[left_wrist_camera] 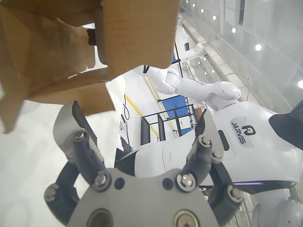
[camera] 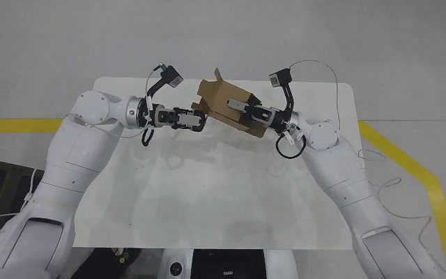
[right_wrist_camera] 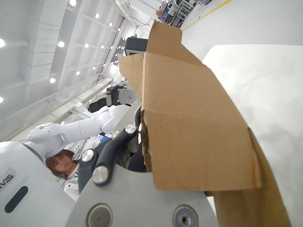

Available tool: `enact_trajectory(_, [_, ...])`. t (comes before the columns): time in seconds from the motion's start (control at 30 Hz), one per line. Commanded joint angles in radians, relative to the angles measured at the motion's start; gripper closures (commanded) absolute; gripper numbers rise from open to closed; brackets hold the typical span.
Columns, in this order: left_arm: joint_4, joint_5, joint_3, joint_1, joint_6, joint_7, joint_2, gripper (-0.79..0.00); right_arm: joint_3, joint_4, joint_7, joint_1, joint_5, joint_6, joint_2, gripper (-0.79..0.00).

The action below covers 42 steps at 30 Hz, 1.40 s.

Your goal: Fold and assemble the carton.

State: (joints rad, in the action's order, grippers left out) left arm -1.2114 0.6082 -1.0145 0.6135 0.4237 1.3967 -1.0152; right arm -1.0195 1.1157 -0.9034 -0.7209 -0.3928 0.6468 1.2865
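Where carton is: part-opened brown cardboard carton [camera: 221, 96], tilted above white table [camera: 209, 202], one wall pinched between right fingers.
Right gripper [camera: 238, 106]: clamped on carton wall, one finger inside.
Left gripper [left_wrist_camera: 139, 111]: fingers spread wide, carton flap just beyond fingertips.

White table [camera: 209, 202], rounded corners, plain top
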Motion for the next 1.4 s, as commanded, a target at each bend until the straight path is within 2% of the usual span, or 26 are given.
enact_trajectory(0.0, [0.021,-0.010,-0.008,-0.004,0.014,-0.014,0.000,-0.785,-0.020,0.011,-0.056,-0.006,-0.014,-0.021,-0.009,0.000])
enact_trajectory(0.27, [0.079,-0.129,-0.007,-0.022,0.069,-0.098,-0.003,-0.785,-0.104,0.080,-0.206,-0.058,-0.034,-0.077,-0.046,0.000])
enact_trajectory(0.53, [0.094,-0.240,0.025,-0.028,0.099,-0.166,-0.012,-0.785,-0.164,0.173,-0.263,-0.094,-0.053,-0.112,-0.070,0.000])
enact_trajectory(0.87, [0.072,-0.340,0.038,-0.017,0.131,-0.230,-0.015,-0.785,-0.117,0.203,-0.269,-0.080,-0.098,-0.113,-0.062,0.000])
enact_trajectory(1.37, [0.042,-0.303,0.021,-0.002,0.133,-0.178,-0.008,-0.785,-0.017,0.143,-0.264,-0.026,-0.137,-0.078,-0.033,0.000])
